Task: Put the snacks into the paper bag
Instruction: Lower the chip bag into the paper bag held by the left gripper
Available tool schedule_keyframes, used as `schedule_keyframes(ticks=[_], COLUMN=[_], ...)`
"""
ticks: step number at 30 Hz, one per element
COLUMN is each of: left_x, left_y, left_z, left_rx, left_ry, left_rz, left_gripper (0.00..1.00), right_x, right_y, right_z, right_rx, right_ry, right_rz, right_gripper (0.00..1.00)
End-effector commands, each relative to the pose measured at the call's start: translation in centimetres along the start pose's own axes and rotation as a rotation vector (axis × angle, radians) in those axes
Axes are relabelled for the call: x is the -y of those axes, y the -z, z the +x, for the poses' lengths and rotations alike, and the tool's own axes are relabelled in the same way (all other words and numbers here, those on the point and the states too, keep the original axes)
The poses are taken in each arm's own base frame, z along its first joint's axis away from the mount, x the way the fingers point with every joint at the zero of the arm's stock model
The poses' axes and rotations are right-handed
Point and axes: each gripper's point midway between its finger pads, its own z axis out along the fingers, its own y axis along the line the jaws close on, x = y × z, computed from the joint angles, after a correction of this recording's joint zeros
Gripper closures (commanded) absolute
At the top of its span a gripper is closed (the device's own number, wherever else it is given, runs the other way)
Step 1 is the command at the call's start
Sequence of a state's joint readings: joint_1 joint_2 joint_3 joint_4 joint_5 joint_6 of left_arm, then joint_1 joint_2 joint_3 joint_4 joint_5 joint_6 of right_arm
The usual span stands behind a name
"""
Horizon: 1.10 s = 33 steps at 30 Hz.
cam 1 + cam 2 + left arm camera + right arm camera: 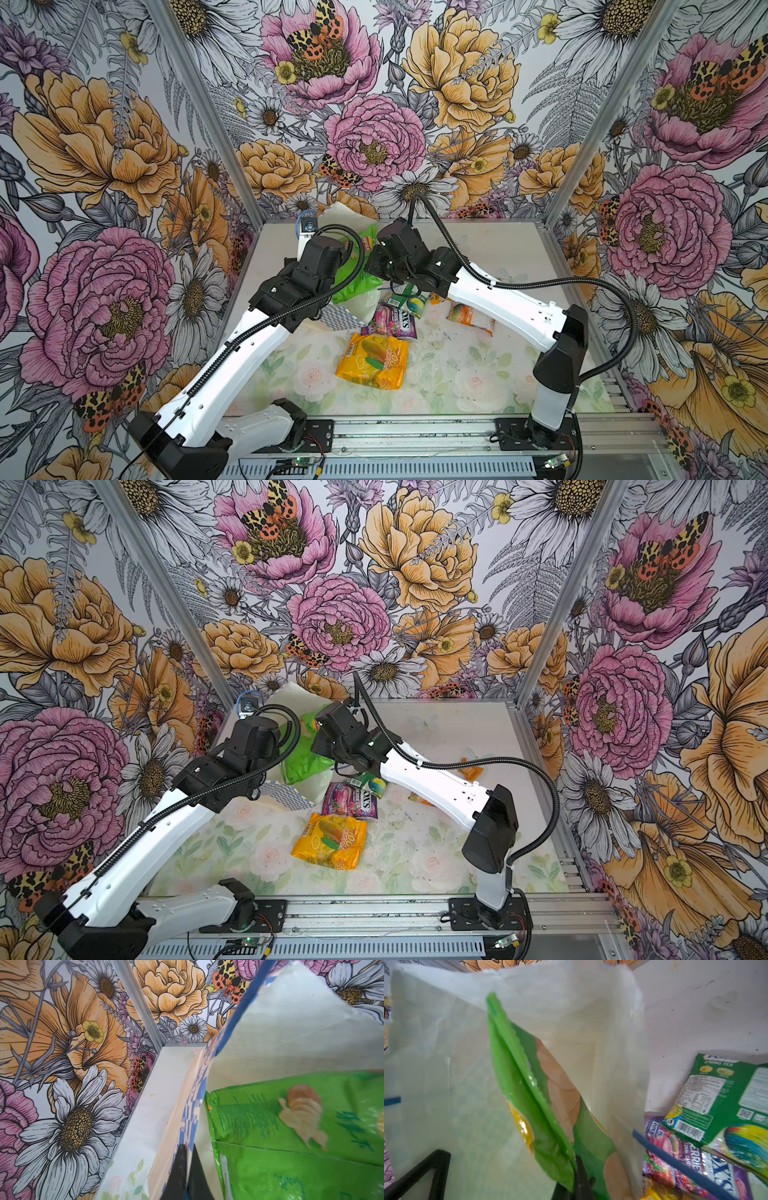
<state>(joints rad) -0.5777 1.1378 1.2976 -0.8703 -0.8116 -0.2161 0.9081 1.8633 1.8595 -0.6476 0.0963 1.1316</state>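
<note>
A: What encloses the scene?
B: Three walls (374, 137) papered with large pink and orange flowers, daisies and spotted moths, joined by aluminium corner posts (208, 104).
A: And below?
B: A counter (478, 374) with a pale rose print, edged in front by an aluminium rail (415, 430).

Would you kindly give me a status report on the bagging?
Left gripper shut on paper bag rim. Right gripper shut on green chip bag, partly inside. Loose packets on table beside it, none blocking.
</note>
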Motion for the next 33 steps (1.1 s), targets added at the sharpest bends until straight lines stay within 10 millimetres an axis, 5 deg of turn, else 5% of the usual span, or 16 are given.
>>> schedule_keyframes(ticks=[1, 18, 27, 33], left_x=[1.1, 2.9, 0.9, 0.4], left_y=[0.0, -0.4, -0.9, -1.2], left_z=[-0.2, 0.8, 0.5, 0.6], left_rx=[0.024, 0.029, 0.030, 0.027], left_ry=[-0.021, -0.063, 0.015, 0.034], left_rz=[0.020, 0.074, 0.076, 0.071], left_gripper=[1.00, 1.00, 1.00, 1.00], right_x=[-1.3, 2.7, 1.7, 0.4], right_y=[-1.8, -7.1, -5.5, -3.9], right_z=[-0.2, 0.4, -1.2, -2.3], right_rx=[0.003, 0.051, 0.088, 0.111], right_ry=[-0.101, -0.224, -0.177, -0.126], right_rz=[-0.052, 0.088, 0.061, 0.025], right_gripper=[1.00, 1.00, 0.68, 0.58])
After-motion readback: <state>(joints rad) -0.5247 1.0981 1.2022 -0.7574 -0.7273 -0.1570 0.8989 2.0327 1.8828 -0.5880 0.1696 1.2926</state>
